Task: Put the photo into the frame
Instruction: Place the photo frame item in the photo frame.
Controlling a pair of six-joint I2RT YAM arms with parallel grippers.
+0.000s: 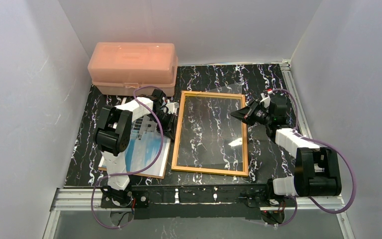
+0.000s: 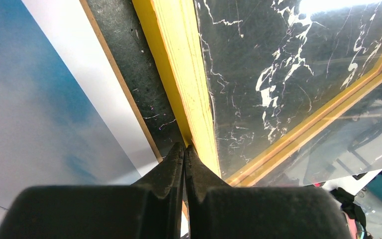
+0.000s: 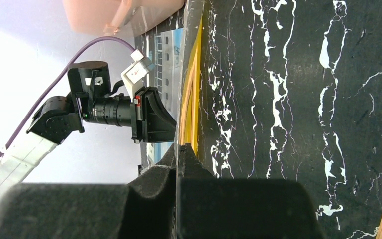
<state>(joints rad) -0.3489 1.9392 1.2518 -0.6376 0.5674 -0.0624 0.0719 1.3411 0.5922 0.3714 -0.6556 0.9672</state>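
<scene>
The frame (image 1: 179, 135) lies flat mid-table, its orange-brown edge up; its yellow side shows in the left wrist view (image 2: 189, 74) and the right wrist view (image 3: 194, 84). The photo (image 1: 146, 152), blue sky side up, lies left of the frame on a brown backing board (image 1: 129, 173), partly under the left arm; it also shows in the left wrist view (image 2: 30, 99). My left gripper (image 1: 171, 118) (image 2: 185, 147) is shut, tips against the frame's outer left edge. My right gripper (image 1: 236, 113) (image 3: 179, 147) is shut on the right edge of a clear pane (image 1: 214, 124) that sits over the frame.
A pink plastic box (image 1: 132, 67) stands at the back left, behind the left arm. The backing board's brown edge (image 2: 119, 84) runs close beside the frame. White walls close in on both sides. A metal rail (image 1: 293, 94) borders the table on the right.
</scene>
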